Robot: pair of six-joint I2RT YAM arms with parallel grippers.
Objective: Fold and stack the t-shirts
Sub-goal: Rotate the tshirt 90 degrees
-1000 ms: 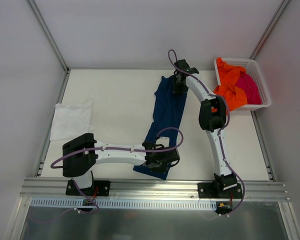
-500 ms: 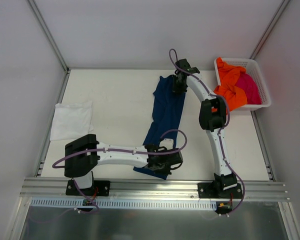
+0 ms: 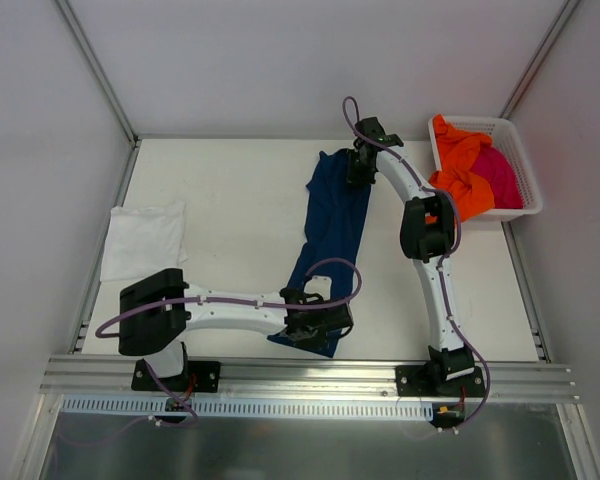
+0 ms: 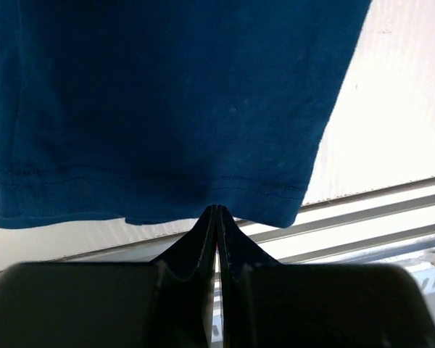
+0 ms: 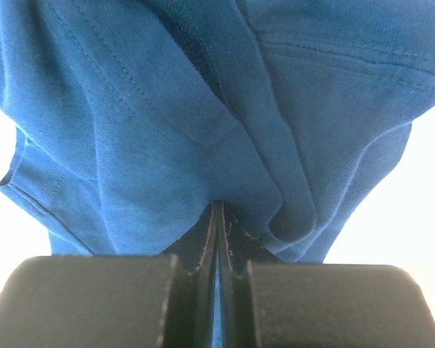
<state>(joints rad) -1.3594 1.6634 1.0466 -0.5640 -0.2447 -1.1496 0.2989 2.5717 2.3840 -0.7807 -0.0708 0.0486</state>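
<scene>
The navy blue t-shirt (image 3: 332, 225) lies as a long narrow strip down the middle of the table, stretched between both arms. My left gripper (image 3: 315, 325) is shut just above its hem at the near end; in the left wrist view the closed tips (image 4: 216, 209) are over the stitched hem (image 4: 167, 109). At the far end my right gripper (image 3: 358, 165) is shut on bunched navy cloth (image 5: 203, 94), its tips (image 5: 219, 205) buried in the folds. A folded white t-shirt (image 3: 143, 240) rests at the left. An orange t-shirt (image 3: 462, 170) and a magenta one (image 3: 500, 175) lie in the basket.
The white lattice basket (image 3: 520, 205) stands at the table's far right corner, the orange cloth spilling over its left rim. A metal rail (image 3: 310, 370) runs along the near edge just below the navy hem. Grey walls close in the left, right and far sides.
The left arm has shifted a little to the left and nearer, leaving the hem where it was. The right gripper has barely moved at the far end.
</scene>
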